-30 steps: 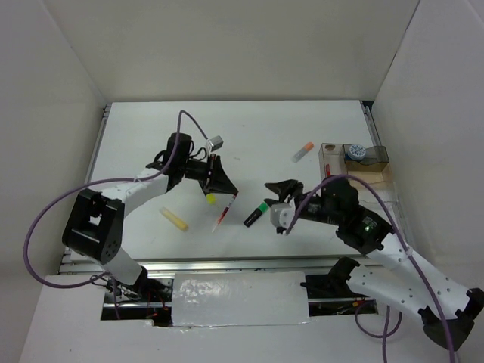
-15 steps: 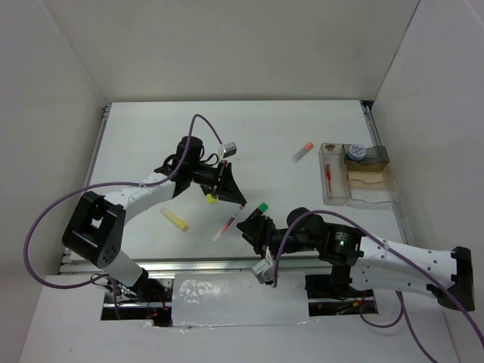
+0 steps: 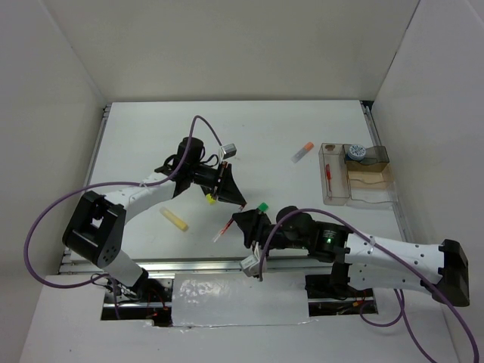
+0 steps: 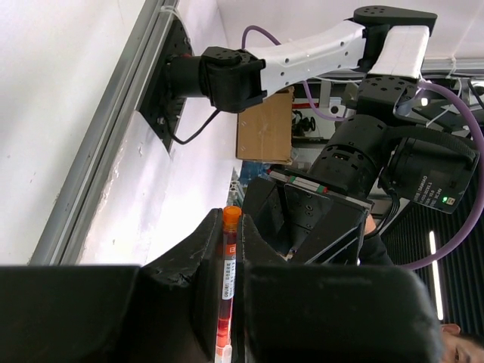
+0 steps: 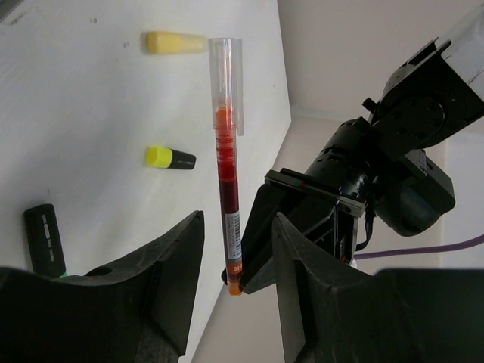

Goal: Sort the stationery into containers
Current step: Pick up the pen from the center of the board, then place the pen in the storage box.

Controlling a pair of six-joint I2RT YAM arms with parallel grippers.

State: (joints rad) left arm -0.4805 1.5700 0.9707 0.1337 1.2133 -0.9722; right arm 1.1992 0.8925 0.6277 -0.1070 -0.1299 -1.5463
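Top view: the smoky organiser [image 3: 338, 185] stands near the right edge of the table [image 3: 265, 128]. Its narrow clear compartment holds one red pen [image 3: 328, 175]. The far compartment holds the blue-topped tub [image 3: 357, 152]. Contents of the tan box section [image 3: 370, 181] are indistinct.

Left wrist: the left gripper [image 4: 229, 234] is clamped on a second red pen [image 4: 226, 295], off the table.

Right wrist: the right gripper [image 5: 236, 221] has its jaws parted, flanking that pen without contact.

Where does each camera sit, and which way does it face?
Top external: above and behind, looking down at the table; both arms show.
Left wrist: on its arm, along the left gripper, shut on the red pen.
Right wrist: on its arm, past the open right gripper at the table.
Both wrist views share the pen.
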